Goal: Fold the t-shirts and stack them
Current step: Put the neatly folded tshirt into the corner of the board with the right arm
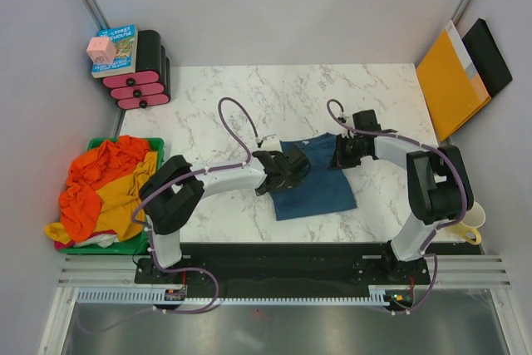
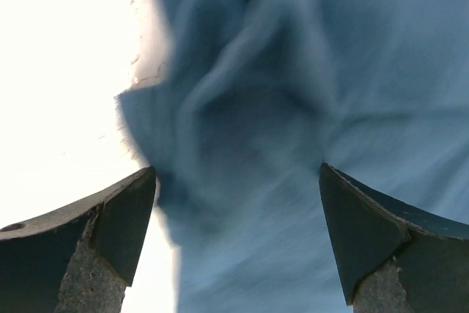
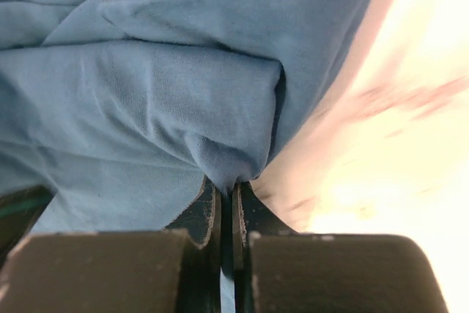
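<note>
Held at one side only, the teal-blue t-shirt [image 1: 316, 184] lying on the tabletop [image 1: 249, 97] could drag or bunch instead of folding if the right hand [image 3: 227, 185] pulls, and its thin pinch might slip. That hand is clamped on a cloth fold. The left hand [image 2: 238, 203] gapes wide over the shirt's edge, holding nothing.

A white marble counter [image 1: 274, 93] stands between plain pale walls [image 1: 274, 6], evenly lit. Orange and black folders [image 1: 453, 81] lean at its right; a book [image 1: 123, 51] tops a black-and-pink stack [image 1: 145, 76] back left.
</note>
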Controlling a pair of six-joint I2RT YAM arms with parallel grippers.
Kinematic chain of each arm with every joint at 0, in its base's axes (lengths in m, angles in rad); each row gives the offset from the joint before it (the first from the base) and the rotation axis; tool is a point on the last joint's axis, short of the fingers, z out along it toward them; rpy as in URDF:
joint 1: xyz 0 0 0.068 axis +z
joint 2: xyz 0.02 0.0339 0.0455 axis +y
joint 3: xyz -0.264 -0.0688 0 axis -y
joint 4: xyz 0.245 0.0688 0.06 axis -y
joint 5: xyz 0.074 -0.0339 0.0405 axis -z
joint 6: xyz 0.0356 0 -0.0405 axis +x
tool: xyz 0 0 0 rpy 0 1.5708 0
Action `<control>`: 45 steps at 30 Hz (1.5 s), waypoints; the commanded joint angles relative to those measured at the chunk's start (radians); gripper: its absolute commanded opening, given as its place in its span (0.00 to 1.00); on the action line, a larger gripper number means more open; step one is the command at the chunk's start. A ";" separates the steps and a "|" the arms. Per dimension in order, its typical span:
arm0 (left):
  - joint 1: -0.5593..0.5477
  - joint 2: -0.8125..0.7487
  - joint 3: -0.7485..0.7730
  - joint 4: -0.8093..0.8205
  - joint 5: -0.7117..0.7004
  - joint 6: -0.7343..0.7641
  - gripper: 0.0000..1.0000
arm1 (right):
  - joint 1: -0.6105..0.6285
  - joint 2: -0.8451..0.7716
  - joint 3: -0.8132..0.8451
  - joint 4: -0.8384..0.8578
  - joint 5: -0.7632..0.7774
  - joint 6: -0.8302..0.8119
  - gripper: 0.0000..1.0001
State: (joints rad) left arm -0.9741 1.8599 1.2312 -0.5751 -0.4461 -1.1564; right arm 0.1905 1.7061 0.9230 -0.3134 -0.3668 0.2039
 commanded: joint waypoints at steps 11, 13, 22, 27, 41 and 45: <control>-0.097 -0.119 0.014 -0.077 -0.063 0.050 1.00 | -0.151 0.341 0.569 -0.075 0.228 -0.176 0.00; -0.118 -0.125 0.014 -0.091 -0.072 0.046 1.00 | -0.157 0.422 0.682 -0.079 0.288 -0.225 0.00; -0.169 -0.137 0.002 -0.150 -0.083 0.017 1.00 | -0.218 0.756 1.245 -0.200 0.514 -0.323 0.00; -0.189 -0.134 0.001 -0.172 -0.085 0.008 1.00 | -0.224 0.872 1.408 -0.199 0.641 -0.463 0.00; -0.241 -0.107 0.004 -0.197 -0.056 -0.019 1.00 | -0.341 0.866 1.341 -0.040 0.698 -0.649 0.00; -0.261 -0.076 0.014 -0.203 -0.042 -0.040 1.00 | -0.361 0.872 1.330 0.002 0.701 -0.747 0.00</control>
State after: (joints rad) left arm -1.2087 1.7641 1.2293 -0.7597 -0.4873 -1.1381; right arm -0.1463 2.5843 2.2650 -0.4023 0.2909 -0.4122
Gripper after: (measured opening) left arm 0.993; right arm 0.033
